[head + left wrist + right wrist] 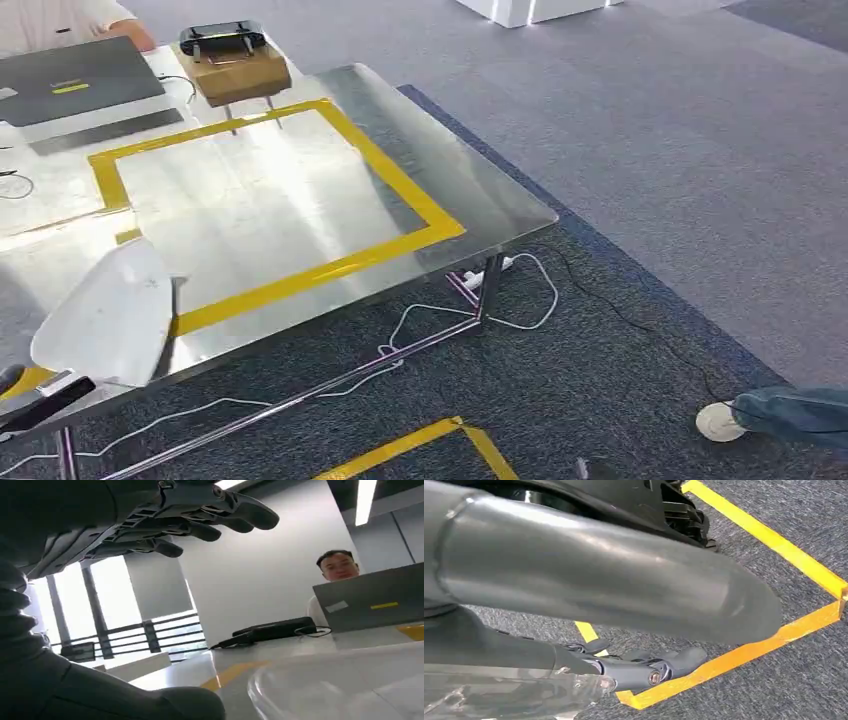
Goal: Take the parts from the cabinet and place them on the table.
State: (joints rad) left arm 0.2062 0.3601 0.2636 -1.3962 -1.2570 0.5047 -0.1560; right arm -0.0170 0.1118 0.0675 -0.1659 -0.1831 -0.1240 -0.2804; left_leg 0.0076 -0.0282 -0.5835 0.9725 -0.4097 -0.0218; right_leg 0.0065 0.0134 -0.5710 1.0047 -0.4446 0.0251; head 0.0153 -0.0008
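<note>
A white curved part (105, 315) is seen lying on the steel table (500, 205), near its front left edge and partly covering the yellow tape outline (400, 190) marked on the tabletop; in the left wrist view the same part (340, 685) appears as a pale rounded shape on the surface below the hand. The left hand (165, 525) is held above the table with its fingers (235, 512) stretched out and apart from the thumb (185, 705), and nothing is held in it. The right hand (624, 667) hangs over the grey carpet (804, 680) beside yellow floor tape (744, 652); a clear, glassy piece (499, 695) lies against its fingers, but whether it is gripped cannot be told. At the table's far end are found a laptop (75, 80), a brown box (240, 72) with a black device (222, 38) on top, and a seated person (337, 567).
</note>
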